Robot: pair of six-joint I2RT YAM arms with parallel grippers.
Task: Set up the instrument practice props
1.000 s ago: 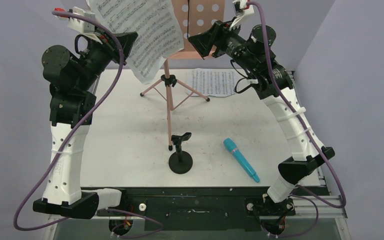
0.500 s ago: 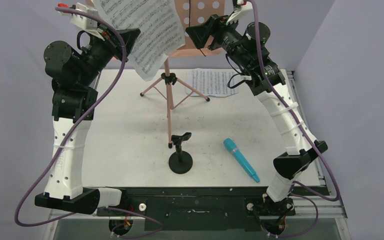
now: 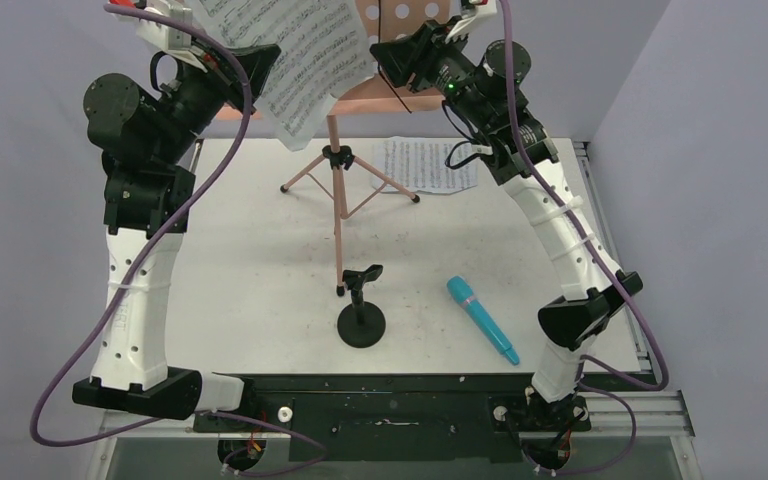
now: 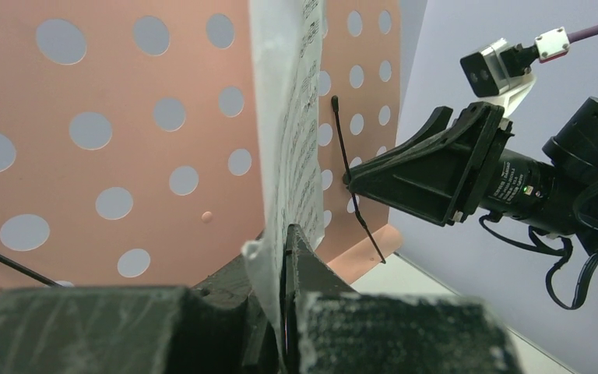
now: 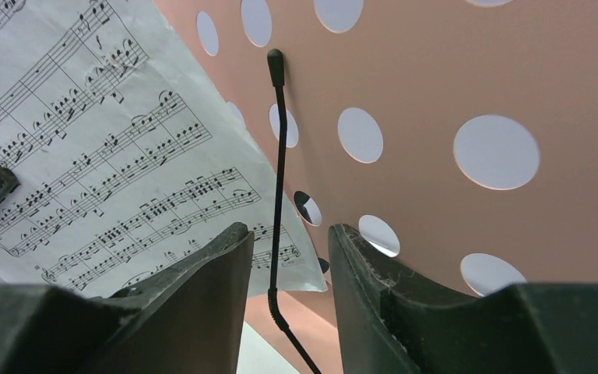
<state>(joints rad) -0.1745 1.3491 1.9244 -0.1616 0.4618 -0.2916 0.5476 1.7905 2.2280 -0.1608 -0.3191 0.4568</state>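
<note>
— Lilac walls [image 3: 720, 150] close in a white table [image 3: 240, 250] on my overhead feed. Both arms reach up to the far edge, where the pink music stand [image 3: 375, 95] sits on its tripod. My left gripper [image 3: 265, 62] holds a sheet-music page [image 3: 300, 50] against the stand's perforated desk. My right gripper [image 3: 385, 65] is at the desk's other side. A second page [image 3: 422, 165] lies flat on the table behind the tripod, near the right arm's wrist. Nearer me, the black mic stand [image 3: 361, 325] is upright just beside the tripod's front foot. The teal microphone [image 3: 478, 315] lies to its right, apart from it.

— What's in the way up there?

— On the left wrist view my jaws are clamped on the page's left edge. The page is edge-on to the lens, in front of the pink holes. A thin black retainer wire [image 4: 350, 195] crosses the desk face, and the right gripper's tip meets it.

— And the right wrist?

— The wire runs up between my two fingers [image 5: 202, 280]. They sit a little apart with a gap on either side of it, so nothing is pinched. It crosses over the page's lower corner; whether it presses on the paper I can't tell.
</note>
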